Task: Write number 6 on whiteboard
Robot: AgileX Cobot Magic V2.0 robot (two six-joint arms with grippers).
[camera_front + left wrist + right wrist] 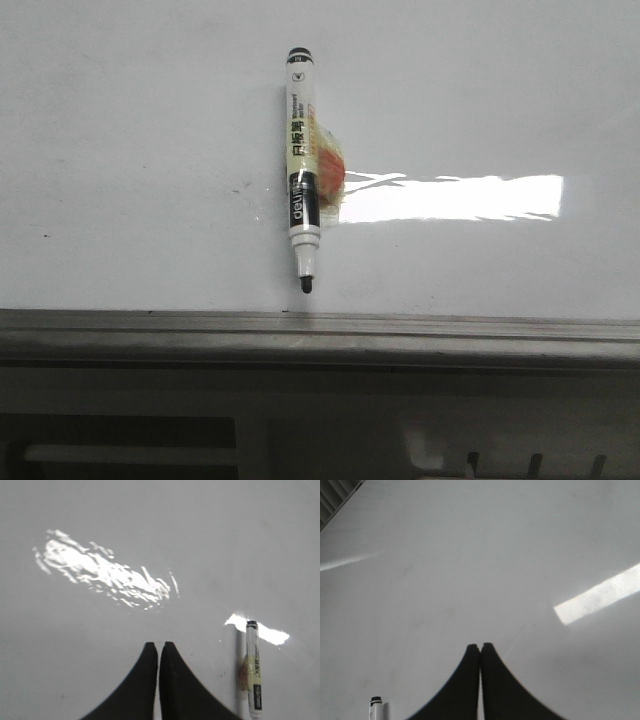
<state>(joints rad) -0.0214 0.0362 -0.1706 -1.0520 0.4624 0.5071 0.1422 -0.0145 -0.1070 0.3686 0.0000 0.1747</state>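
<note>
The whiteboard (pixel 120 150) is a glossy white board with a grey metal rim along its near edge and a bright glare streak. No drawn number 6 shows on it. A black-and-white marker pen (pixel 301 170) lies on the board, uncapped tip toward the near rim, with an orange-yellow patch beside its barrel. The pen also shows in the left wrist view (pixel 254 672) and its cap end in the right wrist view (pixel 376 707). My left gripper (pixel 159 646) is shut and empty above the board (pixel 100 670), beside the pen. My right gripper (pixel 480 647) is shut and empty above the board (pixel 470 555).
The grey metal rim (pixel 320 335) runs across the near edge of the board, with a lower ledge in front of it. A slatted dark edge (pixel 335 495) shows at one corner in the right wrist view.
</note>
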